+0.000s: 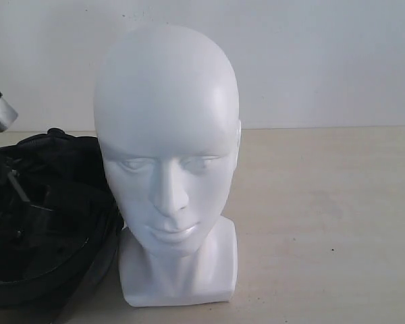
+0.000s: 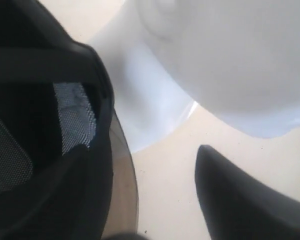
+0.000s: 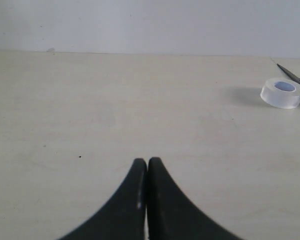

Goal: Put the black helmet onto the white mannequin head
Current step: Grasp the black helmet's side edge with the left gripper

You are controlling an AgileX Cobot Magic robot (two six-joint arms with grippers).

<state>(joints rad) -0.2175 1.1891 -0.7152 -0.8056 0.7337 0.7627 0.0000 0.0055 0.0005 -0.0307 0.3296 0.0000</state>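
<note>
The white mannequin head (image 1: 165, 135) stands upright on its squarish base in the middle of the table, face toward the exterior camera. The black helmet (image 1: 47, 223) lies just to its left, opening up, showing dark lining and straps. In the left wrist view the helmet (image 2: 45, 125) and its smoky visor (image 2: 124, 185) fill one side, with the mannequin head (image 2: 230, 60) close beside. My left gripper (image 2: 140, 150) is open and straddles the helmet's rim: one finger (image 2: 235, 200) is outside over the table, the other looks to be inside the shell. My right gripper (image 3: 147, 161) is shut and empty over bare table.
A clear tape roll (image 3: 282, 92) and a thin black object (image 3: 292, 75) lie on the beige table near the white wall in the right wrist view. A grey arm part (image 1: 0, 111) shows at the exterior view's left edge.
</note>
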